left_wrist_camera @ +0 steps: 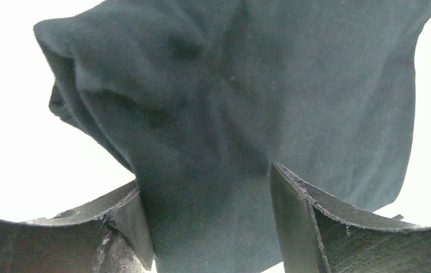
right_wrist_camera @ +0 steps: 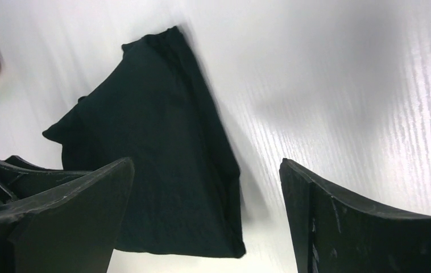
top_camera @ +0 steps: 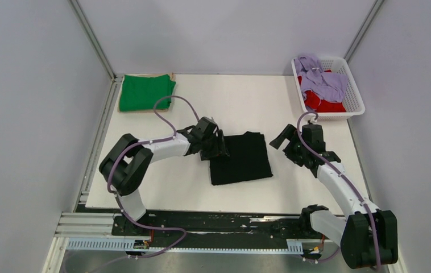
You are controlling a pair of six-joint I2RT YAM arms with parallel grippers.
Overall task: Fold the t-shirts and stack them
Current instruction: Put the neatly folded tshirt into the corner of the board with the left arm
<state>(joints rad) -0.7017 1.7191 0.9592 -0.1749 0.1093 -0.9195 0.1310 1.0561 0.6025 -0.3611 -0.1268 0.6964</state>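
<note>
Black cotton, a short-sleeved tee folded into a rough rectangle (top_camera: 241, 159), lies flat near the middle of the white table (top_camera: 162, 193). My left gripper (top_camera: 220, 147) sits at its left edge. From my left wrist, the dark cloth (left_wrist_camera: 247, 114) bunches up and fills the gap between my two fingers (left_wrist_camera: 298, 222). They stand some way apart, and I cannot tell whether they pinch the cloth or merely straddle it.

My right gripper (top_camera: 278, 142) hangs just off the shirt's right edge, clear of it. Its jaws are spread wide with nothing between them but bare tabletop. From that wrist, the black shirt (right_wrist_camera: 156, 159) lies ahead and to the left.

A bright green folded tee (top_camera: 145, 92) rests at the table's far left corner on a tan sheet (top_camera: 170, 75) that peeks out from under it. At the far right corner stands a white plastic lattice basket (top_camera: 354, 102). It holds a crumpled lavender tee (top_camera: 324, 79) heaped over a red one (top_camera: 321, 102). Both are well apart from the black shirt. My left arm's lilac cable (top_camera: 168, 111) loops over the table between the green tee and my wrist.
</note>
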